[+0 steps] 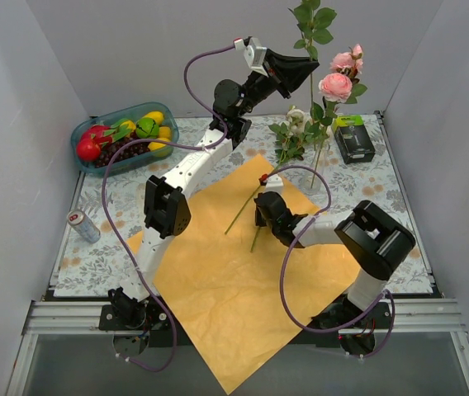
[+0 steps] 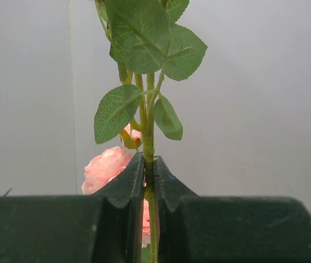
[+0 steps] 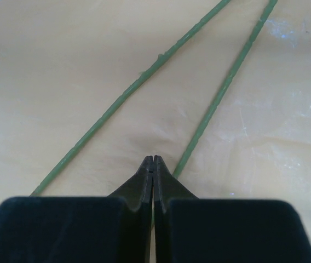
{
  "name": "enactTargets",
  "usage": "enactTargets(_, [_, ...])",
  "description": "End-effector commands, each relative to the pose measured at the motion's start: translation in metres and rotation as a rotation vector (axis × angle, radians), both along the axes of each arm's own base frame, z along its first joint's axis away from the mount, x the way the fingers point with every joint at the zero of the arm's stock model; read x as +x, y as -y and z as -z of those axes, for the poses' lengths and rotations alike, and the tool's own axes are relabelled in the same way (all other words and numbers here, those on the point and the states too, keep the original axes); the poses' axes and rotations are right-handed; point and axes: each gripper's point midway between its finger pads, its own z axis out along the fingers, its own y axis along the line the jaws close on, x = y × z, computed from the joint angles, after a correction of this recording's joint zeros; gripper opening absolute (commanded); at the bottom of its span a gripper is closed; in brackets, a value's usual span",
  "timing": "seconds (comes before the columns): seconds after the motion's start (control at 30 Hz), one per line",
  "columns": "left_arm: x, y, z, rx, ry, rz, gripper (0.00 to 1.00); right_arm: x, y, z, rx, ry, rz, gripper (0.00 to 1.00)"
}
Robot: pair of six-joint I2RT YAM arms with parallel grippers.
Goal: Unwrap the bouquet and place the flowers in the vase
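My left gripper (image 1: 304,73) is raised at the back and shut on a green flower stem (image 2: 149,137) with leaves (image 1: 314,23) above it. Pink roses (image 1: 336,86) stand just right of it, and one bloom (image 2: 105,167) shows behind the fingers. A cream rose with leaves (image 1: 294,132) lies at the back of the table. Two bare stems (image 3: 117,101) (image 3: 221,90) lie on the flat orange paper (image 1: 234,289). My right gripper (image 3: 153,159) is shut with nothing in it, low over the paper (image 3: 46,66), its tip beside the right stem. I cannot make out the vase.
A teal bowl of fruit (image 1: 94,125) sits at the back left. A drink can (image 1: 83,225) stands near the left edge and a black-and-green box (image 1: 354,140) at the back right. Grey walls close in three sides.
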Motion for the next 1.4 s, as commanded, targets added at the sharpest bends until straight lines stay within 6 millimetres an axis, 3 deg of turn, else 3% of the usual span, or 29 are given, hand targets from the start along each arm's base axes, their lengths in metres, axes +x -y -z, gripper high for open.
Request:
enactTargets(0.0, [-0.005,-0.009,-0.019,-0.035,0.034,-0.025,0.00,0.005,-0.003,-0.042,0.028,0.113,-0.021,0.01])
enactTargets(0.23, [-0.006,-0.009,-0.020,-0.038,0.038,-0.023,0.00,0.016,0.006,-0.078,-0.002,0.185,0.020,0.01])
enactTargets(0.3, [-0.007,-0.010,-0.021,-0.040,0.038,-0.021,0.00,0.025,0.010,-0.083,-0.025,0.192,0.063,0.28])
enactTargets(0.37, [-0.008,-0.010,-0.022,-0.042,0.038,-0.017,0.00,0.033,0.013,-0.075,-0.059,0.160,0.078,0.45])
enactTargets(0.4, [-0.008,-0.010,-0.021,-0.041,0.039,-0.015,0.00,0.038,0.013,-0.062,-0.080,0.130,0.086,0.47])
enactTargets(0.53, [-0.009,-0.011,-0.022,-0.042,0.038,-0.013,0.00,0.058,0.009,-0.056,-0.040,0.114,0.108,0.47])
enactTargets(0.73, [-0.009,-0.009,-0.021,-0.041,0.035,-0.005,0.00,0.076,0.015,-0.030,-0.068,0.067,0.158,0.45])
enactTargets(1.07, [-0.006,-0.007,-0.014,-0.033,0.025,-0.005,0.00,0.069,0.017,0.001,-0.060,0.009,0.163,0.38])
enactTargets(1.37, [-0.006,-0.007,-0.015,-0.035,0.027,-0.007,0.00,0.064,0.018,0.005,-0.061,-0.008,0.150,0.01])
